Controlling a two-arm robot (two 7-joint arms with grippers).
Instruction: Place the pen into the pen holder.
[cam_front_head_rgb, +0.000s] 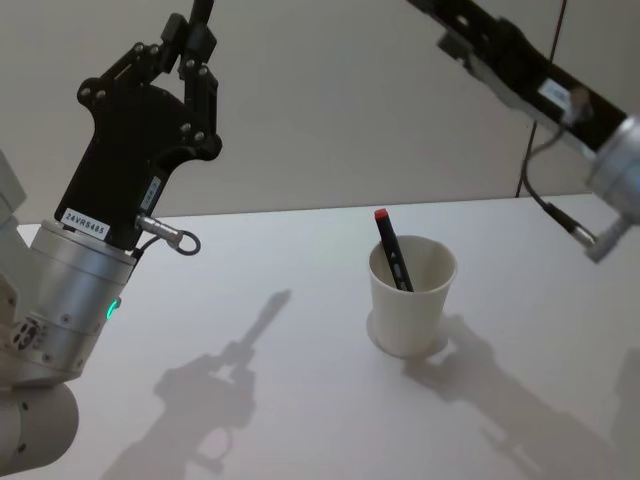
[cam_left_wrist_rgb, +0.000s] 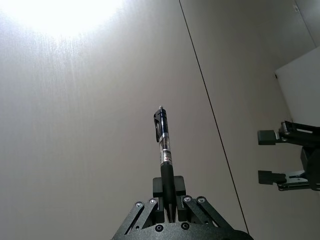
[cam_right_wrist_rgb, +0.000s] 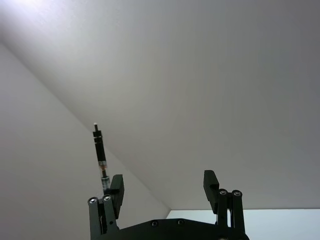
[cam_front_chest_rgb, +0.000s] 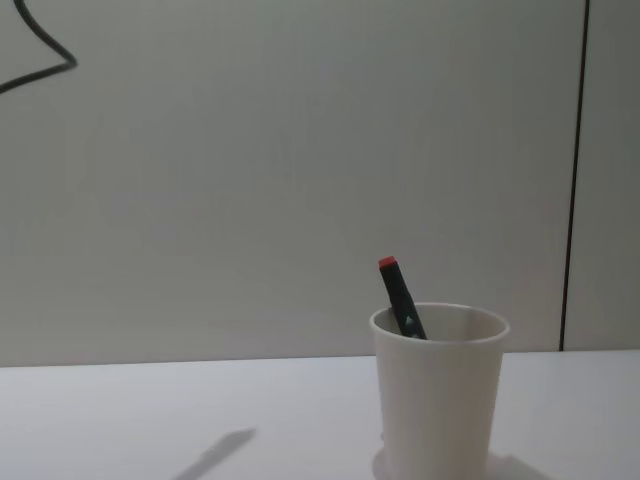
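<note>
The white counter carries one thing, the pen holder. It is a paper cup standing upright at about three o'clock from the counter's middle in the head view. A red-capped pen already stands in it, with its top leaning towards eleven o'clock against the rim.

The left claw is raised high at about ten o'clock from the cup and well apart from it. It is closed on the pen, gripping the dark grip section near one end. The clear barrel and clip end stick out free beyond the fingers.

The right arm crosses at about one o'clock from the cup. The right claw has its fingers spread apart and carries nothing.

The pen looks light and stiff, and its smooth plastic barrel could swivel or slide in a pinch. The grip section is probably the surest place to hold it, and the claw has it there.

With so much length free, the clip end would have to go in first, which means tipping the wrist right over.

The paper cup looks light and thin-walled. A knock on its rim, or on the leaning red-capped pen, could easily shove or topple it, so the pen is best released from just above the open side, around four o'clock.
</note>
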